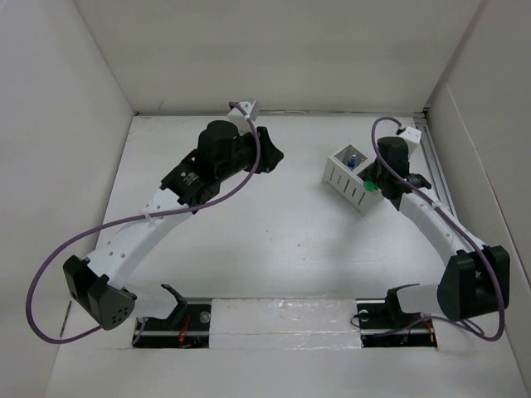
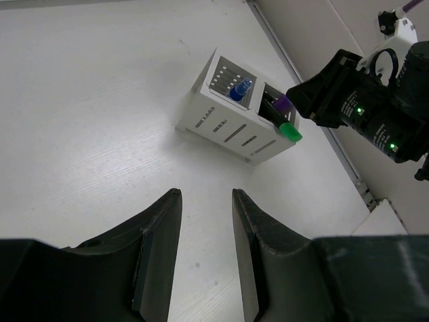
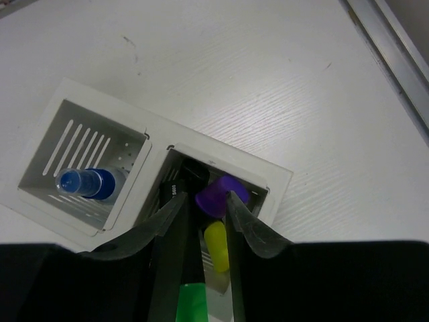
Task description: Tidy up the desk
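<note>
The white desk (image 1: 274,240) holds a small white two-compartment box (image 1: 340,176) at the back right. One compartment holds a blue-capped item (image 3: 84,183). The other holds markers with a purple cap (image 3: 218,194), a yellow cap (image 3: 216,245) and a green cap (image 3: 192,303). My right gripper (image 3: 204,198) hangs right over that compartment, its fingers slightly apart. The green-capped marker lies against one finger and clear of the other. My left gripper (image 2: 206,193) is open and empty above bare desk, left of the box (image 2: 221,124).
A metal rail (image 1: 437,174) runs along the desk's right edge, to the right of the box. White panel walls stand on the left, back and right. Both arm bases sit at the near edge.
</note>
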Robot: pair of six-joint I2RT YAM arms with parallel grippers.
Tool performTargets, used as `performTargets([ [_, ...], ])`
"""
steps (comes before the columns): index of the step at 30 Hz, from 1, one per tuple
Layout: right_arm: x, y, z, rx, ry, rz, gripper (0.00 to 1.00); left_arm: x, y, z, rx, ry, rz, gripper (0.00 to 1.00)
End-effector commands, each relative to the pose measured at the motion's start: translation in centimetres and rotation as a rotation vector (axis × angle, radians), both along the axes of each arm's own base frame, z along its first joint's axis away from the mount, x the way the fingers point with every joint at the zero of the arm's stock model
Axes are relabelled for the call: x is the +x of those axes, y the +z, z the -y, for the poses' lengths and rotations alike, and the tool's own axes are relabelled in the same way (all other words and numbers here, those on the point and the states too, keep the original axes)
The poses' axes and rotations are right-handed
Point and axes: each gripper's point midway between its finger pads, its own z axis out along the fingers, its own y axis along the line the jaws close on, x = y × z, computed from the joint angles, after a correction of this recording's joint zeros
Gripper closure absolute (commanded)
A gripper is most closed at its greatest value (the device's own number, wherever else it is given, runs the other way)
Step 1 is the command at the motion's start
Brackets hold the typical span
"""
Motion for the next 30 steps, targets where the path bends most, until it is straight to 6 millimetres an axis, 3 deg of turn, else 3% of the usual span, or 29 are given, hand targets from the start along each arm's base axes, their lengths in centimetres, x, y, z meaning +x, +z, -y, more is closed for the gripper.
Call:
performTargets([
  [1,1.3,1.4,-1.0,0.016,0.043,0.011,0.65,-0.1,1.7,0.5,-0.047,-0.013,0.028,0.68],
  [7,-2.0,0.9,-4.3,0.102,0.127,-0.011,0.68,-0.5,1.7,-0.2,-0.049,0.005,0.030,0.68],
  [8,-2.9,2.1,-4.3,0.112,0.133,0.025,0.73,-0.5,1.6,-0.2,-0.049,0.008,0.030,0.68],
  [10,-4.2,1.9,-4.4,0.124,0.155,0.028,0.77,-0.6,1.6,-0.4,-0.051,0.011,0.030,0.68],
  [11,-4.9,3.0,-4.3,0.136,0.166,0.064,0.85,-0.5,1.6,-0.4,-0.050,0.013,0.031,0.68],
  [14,-6.3,3.6,-5.0,0.166,0.212,0.088,1.00,-0.5,1.7,-0.2,-0.053,0.005,0.031,0.73],
  [16,-7.6,4.3,-6.3,0.181,0.287,0.096,1.00,-0.6,1.7,0.0,-0.056,-0.003,0.026,0.75],
  [17,-8.1,4.4,-6.9,0.192,0.314,0.094,1.00,-0.6,1.7,0.0,-0.058,-0.004,0.026,0.80],
  [20,-10.4,5.9,-10.2,0.229,0.479,0.107,1.00,-0.7,1.7,0.2,-0.062,-0.016,0.018,1.00],
  [27,-18.1,11.4,-19.3,0.396,1.027,0.180,0.93,-1.3,1.6,0.0,-0.072,-0.018,-0.003,1.00],
  [30,-21.7,12.2,-22.3,0.448,1.230,0.139,0.86,-1.6,1.7,-0.6,-0.073,-0.001,-0.007,0.79],
])
